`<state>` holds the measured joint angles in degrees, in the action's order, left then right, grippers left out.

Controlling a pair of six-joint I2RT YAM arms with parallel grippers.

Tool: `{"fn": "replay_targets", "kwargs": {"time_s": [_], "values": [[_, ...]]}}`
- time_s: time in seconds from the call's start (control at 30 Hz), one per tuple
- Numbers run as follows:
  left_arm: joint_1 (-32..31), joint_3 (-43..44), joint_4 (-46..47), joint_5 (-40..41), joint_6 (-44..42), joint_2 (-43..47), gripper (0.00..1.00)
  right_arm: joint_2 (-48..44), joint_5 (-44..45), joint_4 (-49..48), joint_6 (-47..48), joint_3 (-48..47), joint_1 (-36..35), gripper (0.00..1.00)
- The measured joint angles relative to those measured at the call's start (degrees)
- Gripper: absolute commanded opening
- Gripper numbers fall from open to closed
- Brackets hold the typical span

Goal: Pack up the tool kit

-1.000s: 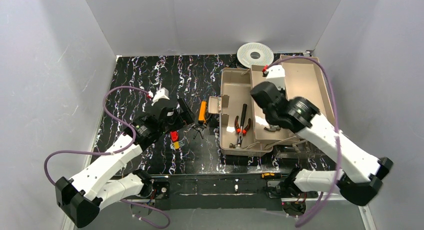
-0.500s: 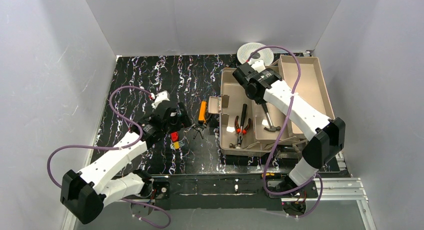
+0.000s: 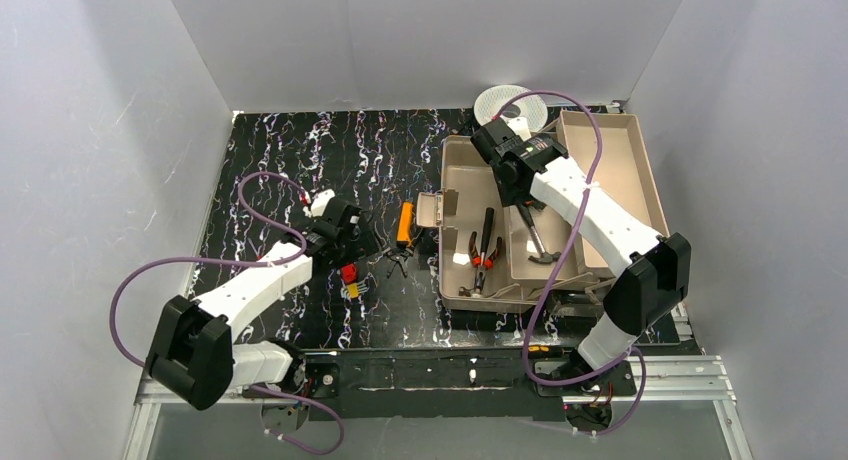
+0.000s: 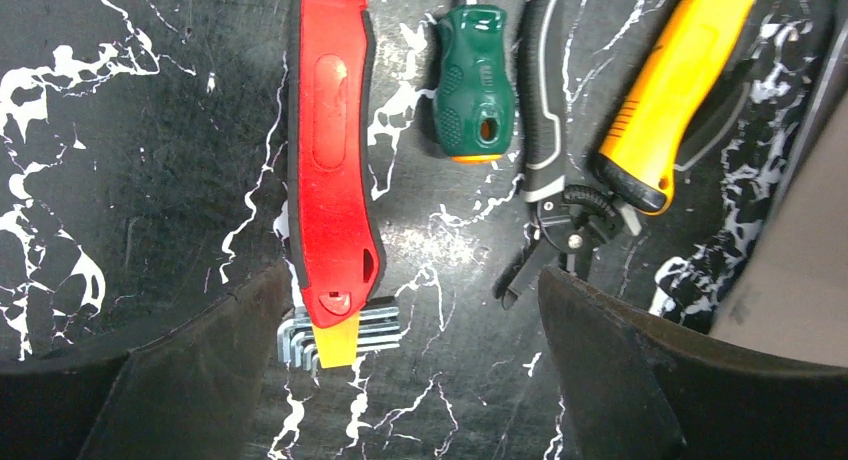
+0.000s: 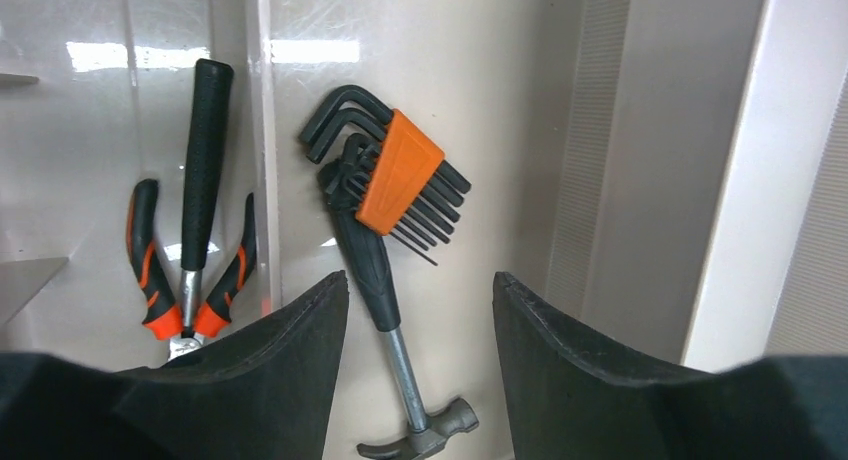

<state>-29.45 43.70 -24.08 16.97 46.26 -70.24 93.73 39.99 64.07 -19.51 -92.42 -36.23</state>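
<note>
The open toolbox (image 3: 462, 155) stands at the right, with the beige tray (image 3: 528, 272) in it. The hammer (image 5: 395, 320) lies in the tray, and an orange hex key set (image 5: 400, 175) rests across its handle. Red pliers (image 5: 150, 280) and a black-handled tool (image 5: 203, 150) lie in the compartment beside it. My right gripper (image 5: 418, 280) hangs open above the hammer (image 3: 537, 242), holding nothing. My left gripper (image 4: 415, 280) is open low over the table. A red utility knife and the green screwdriver (image 4: 472, 90) lie just ahead of it.
A black-and-grey-handled cutter (image 4: 550, 130) and a yellow-handled tool (image 4: 670, 90) lie on the table between the screwdriver and the toolbox. The round white spool (image 3: 510, 108) stands behind the box. The box's lid (image 3: 610, 160) lies open to the right.
The right arm moved lower over the box and its jaws have opened. The left arm has stretched forward and lower over the loose tools.
</note>
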Motion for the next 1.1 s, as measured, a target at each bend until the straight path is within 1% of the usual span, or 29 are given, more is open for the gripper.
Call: {"fn": "replay_targets", "kwargs": {"time_s": [0.1, 0.2, 0.33, 0.47, 0.6, 0.73, 0.83, 0.93, 1.0, 1.03, 1.1], "values": [[0.15, 0.02, -0.07, 0.55, 0.33, -1.44, 0.98, -0.31, -1.44, -1.27, 0.35, 0.15, 0.00, 0.63], [0.28, 0.17, -0.31, 1.53, 0.63, -2.47, 0.94, -3.08, -4.17, -4.22, 1.27, 2.03, 0.00, 0.62], [0.42, 1.29, -1.29, 4.09, 1.36, -4.28, 0.87, -11.63, -10.19, -9.33, 2.84, 6.75, 0.00, 0.61], [0.48, 3.21, -2.43, 6.16, 2.34, -7.17, 0.81, -23.41, -16.94, -15.28, 3.72, 11.69, -0.02, 0.61], [0.52, 4.17, -2.82, 6.45, 3.41, -10.99, 0.73, -31.93, -20.87, -19.76, 3.63, 14.80, 0.00, 0.61], [0.87, 3.96, -2.82, 5.33, 4.76, -14.05, 0.69, -35.17, -23.50, -21.59, 2.91, 16.26, 0.00, 0.61], [1.11, 3.54, -2.62, 4.07, 5.33, -15.04, 0.64, -35.95, -25.38, -22.05, 1.79, 17.77, 0.00, 0.60], [1.22, 2.97, -2.03, 3.30, 5.62, -15.45, 0.54, -37.27, -26.93, -22.29, 0.79, 20.37, 0.00, 0.59], [1.22, 2.21, -1.57, 3.15, 5.68, -15.45, 0.45, -38.58, -27.74, -22.27, -0.24, 22.03, 0.00, 0.58], [1.22, 2.01, -1.46, 3.13, 5.70, -15.34, 0.39, -39.23, -28.00, -22.27, -0.85, 22.56, 0.00, 0.58], [1.22, 1.46, -1.01, 3.10, 5.86, -14.91, 0.20, -40.54, -28.37, -22.36, -1.88, 23.30, 0.00, 0.58]]}}
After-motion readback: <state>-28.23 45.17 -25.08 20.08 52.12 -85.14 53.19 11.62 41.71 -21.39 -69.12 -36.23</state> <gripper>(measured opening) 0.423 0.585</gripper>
